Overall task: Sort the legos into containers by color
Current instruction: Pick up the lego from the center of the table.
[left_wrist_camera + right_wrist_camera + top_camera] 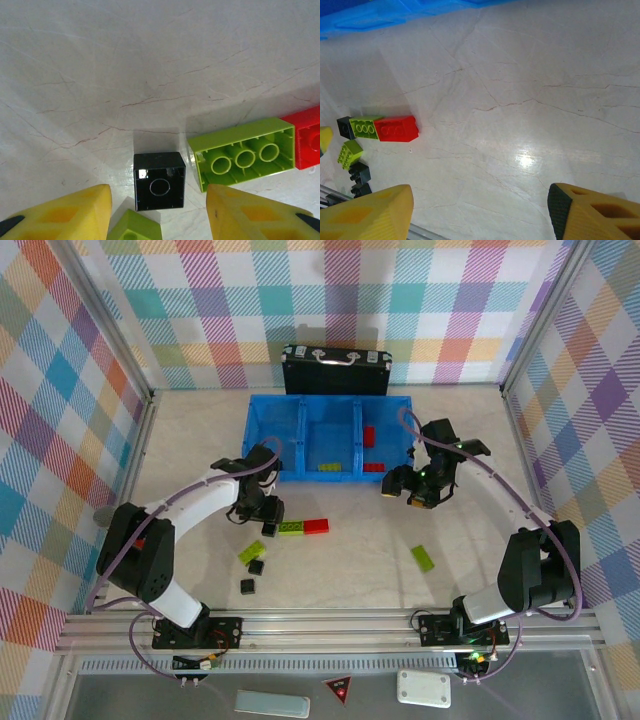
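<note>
1. The left hand (159, 220) hangs low over the table (150, 75). Its fingers (65, 215) are spread to either side of a black brick (160, 181) and touch nothing. It looks lined up to pinch that one.
2. The black brick lies with its hollow underside showing, at the end of a short row. A green brick (244, 160) is just beside it, and a red brick (307, 145) butts against the green one. I reckon taking the end piece disturbs the other two least.
3. The tray (272, 430) sits beyond, in front of a black case (335, 370). Red pieces (368, 435) are in its right compartment and a green piece (328, 468) is in the middle one. So black is probably meant for the left compartment, nearest this arm.
4. The right hand (480, 215) is spread wide and holds nothing, over bare table just off the tray's right front corner. That keeps it out of the left arm's way, and within reach of the lone green brick (422, 558) on its side.
5. Another green one (252, 551) and two black ones (256, 567) lie loose at front left, not yet sorted.
</note>
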